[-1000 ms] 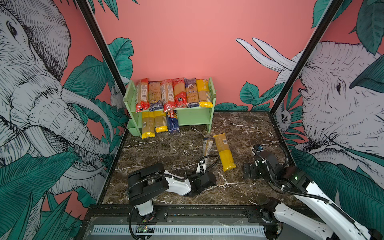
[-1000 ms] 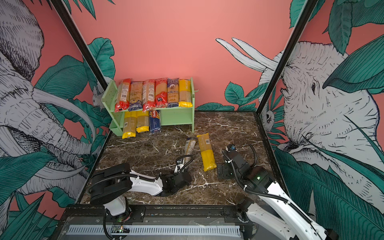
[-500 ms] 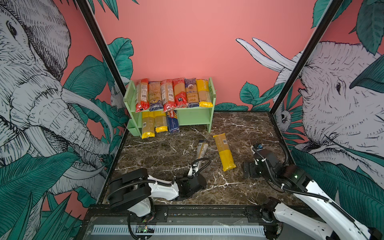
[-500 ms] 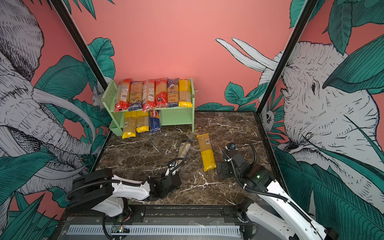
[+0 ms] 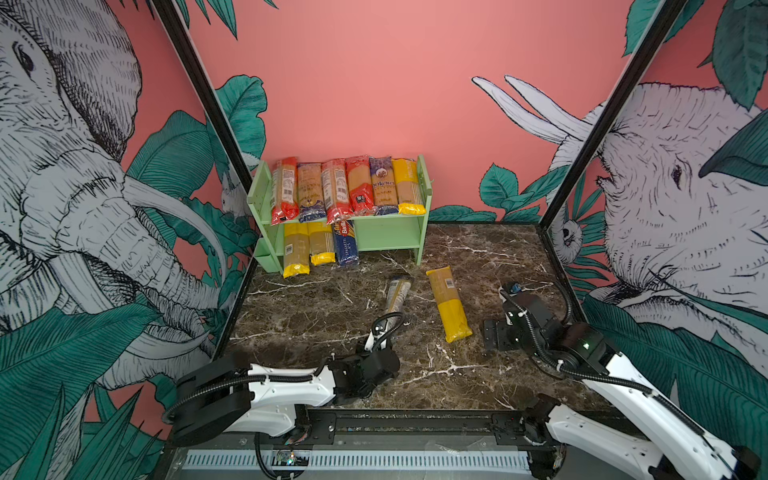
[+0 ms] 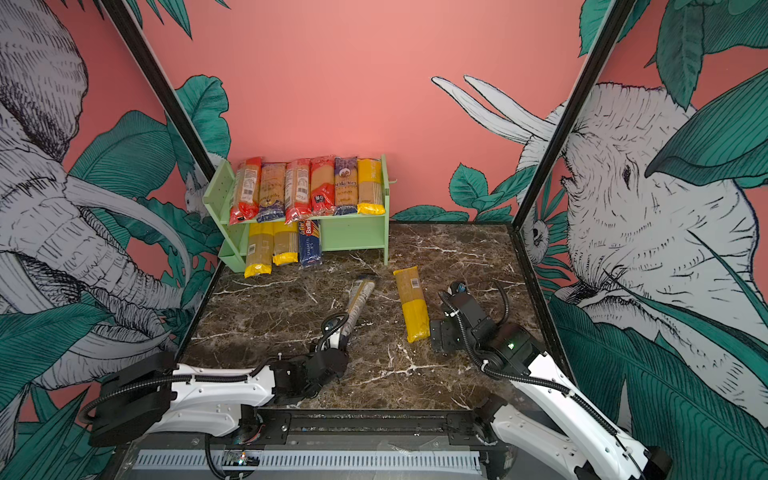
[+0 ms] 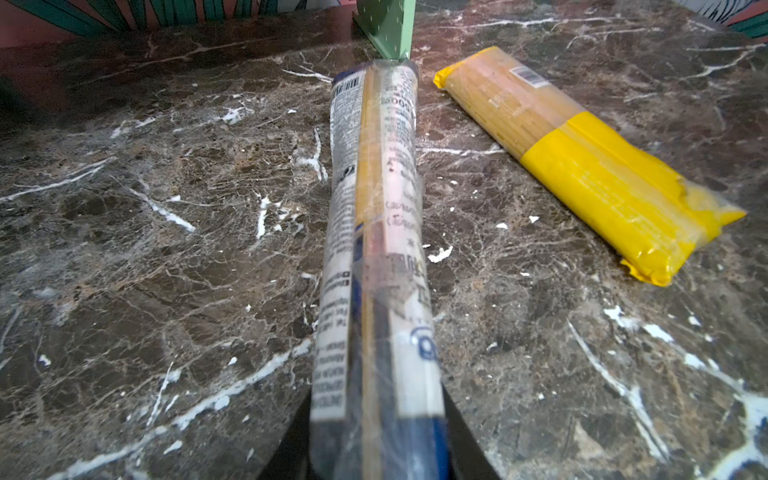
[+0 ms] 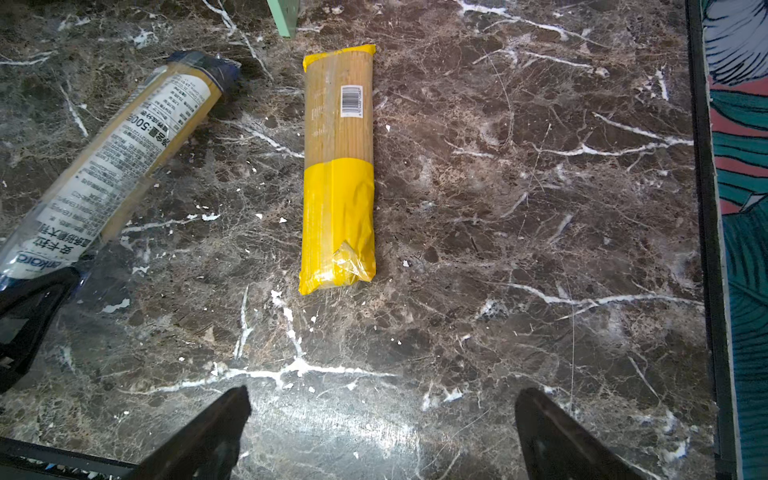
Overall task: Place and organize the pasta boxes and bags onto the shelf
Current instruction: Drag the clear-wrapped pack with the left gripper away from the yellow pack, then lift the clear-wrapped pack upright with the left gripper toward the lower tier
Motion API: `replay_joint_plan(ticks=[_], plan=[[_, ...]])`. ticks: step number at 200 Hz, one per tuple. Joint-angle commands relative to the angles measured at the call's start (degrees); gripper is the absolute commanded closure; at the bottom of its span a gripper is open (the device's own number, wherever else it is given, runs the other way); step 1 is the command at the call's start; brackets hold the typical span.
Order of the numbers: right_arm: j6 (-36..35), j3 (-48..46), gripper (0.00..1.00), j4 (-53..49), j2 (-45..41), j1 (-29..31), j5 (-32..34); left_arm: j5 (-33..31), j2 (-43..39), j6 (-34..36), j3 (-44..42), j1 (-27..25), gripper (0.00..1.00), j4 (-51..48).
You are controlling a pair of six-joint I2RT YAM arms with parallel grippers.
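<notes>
Left claw (image 7: 376, 432) pinches the blue-ended pack (image 5: 397, 293) by its near end; next, probably, carry it far-left onto the shelf (image 5: 386, 232), lower board. Right claw (image 8: 382, 399) hangs spread near the yellow pack (image 5: 449, 305).

This is a staged robot test cell in a lab, not a real shop or kitchen. The mint-green shelf (image 5: 386, 232), lined with spaghetti packs (image 5: 349, 187), stands against a plain pink back wall (image 5: 374, 83). On either side of the shelf, side panels (image 5: 83, 208) carry a printed elephant-and-leaf mural, joined by black frame posts (image 5: 203, 83). The shelf sits on a marble-look desk (image 5: 311, 324). In front of the shelf, two white-and-black robot arms (image 5: 282, 390) are mounted on a black rail (image 5: 415, 424) along the desk's edge.
</notes>
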Motion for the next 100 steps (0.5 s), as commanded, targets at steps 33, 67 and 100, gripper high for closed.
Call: replay_joint_plan(ticks=[33, 67, 100], plan=[[-0.22, 2.19, 0.01, 0.16, 0.55, 0.27, 0.07, -7.14, -7.22, 3.46, 0.8, 0.32, 1.0, 3.27], [-0.29, 3.03, 0.01, 0.06, 1.14, 0.23, 0.17, -8.41, -11.05, 5.61, 0.55, 0.31, 1.0, 2.34], [-0.28, 3.78, 0.01, 0.34, 1.78, 0.23, -0.32, -9.41, -14.3, 7.7, 0.55, 0.3, 1.0, 1.28]])
